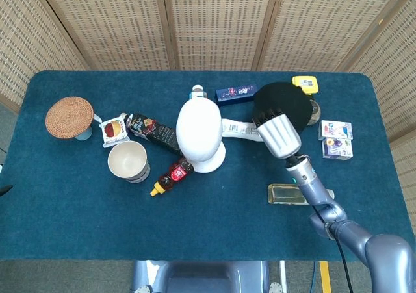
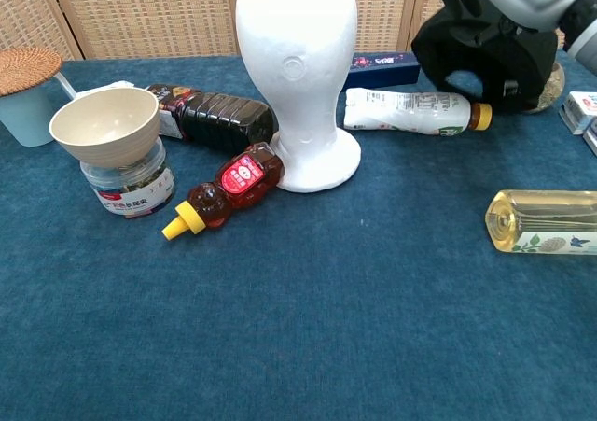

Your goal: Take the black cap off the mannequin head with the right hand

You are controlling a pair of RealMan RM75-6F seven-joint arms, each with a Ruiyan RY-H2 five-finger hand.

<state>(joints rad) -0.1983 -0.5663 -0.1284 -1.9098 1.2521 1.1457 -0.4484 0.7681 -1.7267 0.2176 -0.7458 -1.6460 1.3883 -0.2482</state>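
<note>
1. Far left on the counter [image 1: 65, 195], a woven coaster [image 1: 69, 116] sits on top of a pale blue cup [image 2: 26, 115].
2. Next comes a cream bowl [image 2: 104, 125] perched on a small jar [image 2: 125, 185], with a dark sauce bottle [image 2: 216, 118] lying on its side behind it.
3. A red squeeze bottle [image 2: 226, 189] with a yellow tip lies just beside the base of the mannequin head [image 2: 300, 66].
4. The mannequin head stands upright and bare, near the middle of the counter.
5. To its right a white bottle [image 2: 410, 111] with an orange cap lies on its side, and a dark blue box [image 1: 236, 93] lies behind it.
6. My right hand [image 1: 275, 130] grips the black cap [image 1: 283, 104]; the fingers are closed into it, and the cap hangs beyond and beneath the hand.
7. The cap is well clear of the mannequin head, off to its right, low over the white bottle's capped end and in front of a yellow-lidded jar [image 1: 304, 83].
8. A clear bottle of pale liquid [image 2: 545, 220] lies on its side nearer me, under my right forearm in the head view.
9. Two small white boxes [image 1: 336, 139] sit near the right edge.
10. Only a dark tip of my left hand shows, at the left edge of the head view.
</note>
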